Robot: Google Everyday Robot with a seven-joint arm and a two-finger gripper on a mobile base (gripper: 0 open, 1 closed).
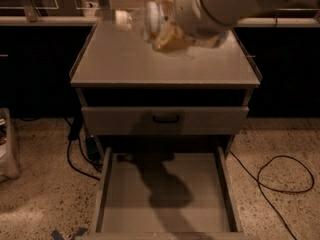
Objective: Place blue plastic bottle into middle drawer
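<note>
Pincer (168, 32) w/ blue plastic bottle (144, 18) above cabinet top (165, 66), middle drawer (210, 196) open.

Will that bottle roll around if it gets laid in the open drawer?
Probably: the blue plastic bottle, held sideways by the gripper above the cabinet top, looks round, and the middle drawer floor is flat. It seems clear, so likely light.

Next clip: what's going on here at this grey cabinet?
The robot's arm reaches in at the top of the camera view, above the grey cabinet top. Its gripper holds the small clear plastic bottle with white cap and pale-blue label sideways in the air, cap pointing to the picture's left. Below, the wide grey metal middle drawer is pulled out with a bare floor, so the bottle is not yet in it.
</note>
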